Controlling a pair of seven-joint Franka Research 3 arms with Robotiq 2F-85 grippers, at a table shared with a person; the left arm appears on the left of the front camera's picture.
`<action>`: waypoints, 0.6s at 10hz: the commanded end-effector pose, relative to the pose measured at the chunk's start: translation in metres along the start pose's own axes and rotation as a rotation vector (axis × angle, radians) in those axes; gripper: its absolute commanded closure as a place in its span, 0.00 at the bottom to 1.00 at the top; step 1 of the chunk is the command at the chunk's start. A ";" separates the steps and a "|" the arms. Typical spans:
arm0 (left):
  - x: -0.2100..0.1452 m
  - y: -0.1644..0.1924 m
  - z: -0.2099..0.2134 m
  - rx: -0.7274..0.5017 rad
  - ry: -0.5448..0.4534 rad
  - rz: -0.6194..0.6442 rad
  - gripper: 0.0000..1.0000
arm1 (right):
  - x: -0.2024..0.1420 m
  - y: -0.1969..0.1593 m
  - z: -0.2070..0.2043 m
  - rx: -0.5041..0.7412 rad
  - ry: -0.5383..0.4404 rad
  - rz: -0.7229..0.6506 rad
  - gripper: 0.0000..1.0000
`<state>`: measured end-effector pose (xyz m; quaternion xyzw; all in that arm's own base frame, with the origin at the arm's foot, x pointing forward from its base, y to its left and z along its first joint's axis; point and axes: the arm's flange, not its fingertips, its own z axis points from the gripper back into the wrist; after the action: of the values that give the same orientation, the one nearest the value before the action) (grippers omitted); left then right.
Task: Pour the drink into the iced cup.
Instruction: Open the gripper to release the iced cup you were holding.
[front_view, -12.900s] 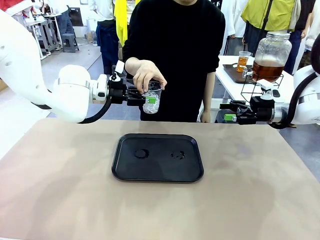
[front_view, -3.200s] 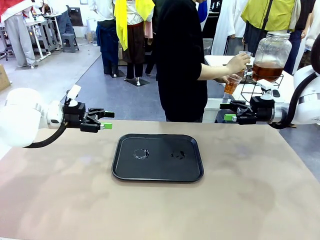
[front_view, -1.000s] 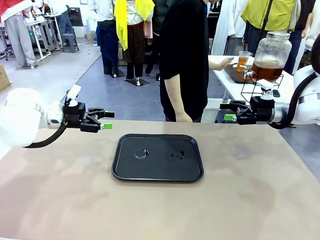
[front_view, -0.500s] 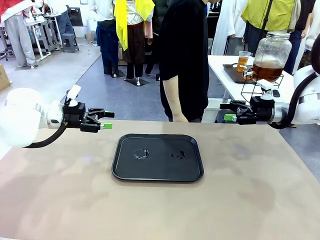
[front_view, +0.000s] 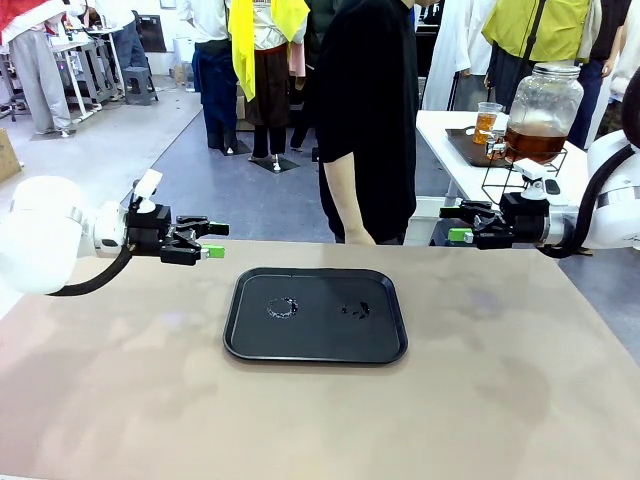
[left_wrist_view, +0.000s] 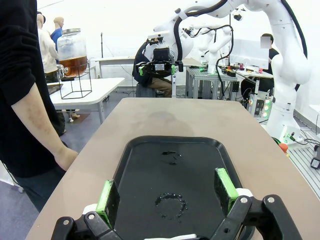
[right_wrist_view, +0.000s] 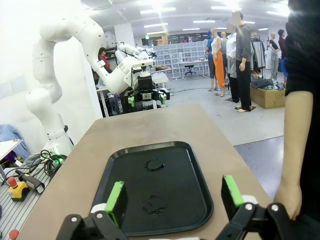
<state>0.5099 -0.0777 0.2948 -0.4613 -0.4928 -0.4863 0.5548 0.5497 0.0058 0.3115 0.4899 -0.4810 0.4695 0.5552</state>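
Black tray sits mid-table, nothing standing on it but two wet ring marks. My left gripper hangs above the table's far-left edge, fingers spread wide, nothing between the green pads; from its wrist camera the tray lies just beyond the fingertips. My right gripper is at the far-right edge, level, also wide open and holding nothing; pads frame the tray from the opposite side. Amber drink is in the big glass jar on a wire stand on the white side table behind my right arm, well apart from the tray. A filled cup stands beside the jar. Person in black stands at the far edge, arm hanging down, hand near the table edge
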 end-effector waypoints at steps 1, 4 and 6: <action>0.002 0.000 -0.001 0.004 0.005 0.005 0.00 | 0.003 0.000 0.001 0.013 0.004 -0.011 0.00; 0.002 0.000 -0.001 0.004 0.005 0.005 0.00 | 0.003 0.000 0.001 0.013 0.004 -0.011 0.00; 0.002 0.000 -0.001 0.004 0.005 0.005 0.00 | 0.003 0.000 0.001 0.013 0.004 -0.011 0.00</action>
<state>0.5099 -0.0777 0.2948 -0.4613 -0.4928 -0.4863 0.5548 0.5497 0.0058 0.3115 0.4899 -0.4810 0.4695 0.5552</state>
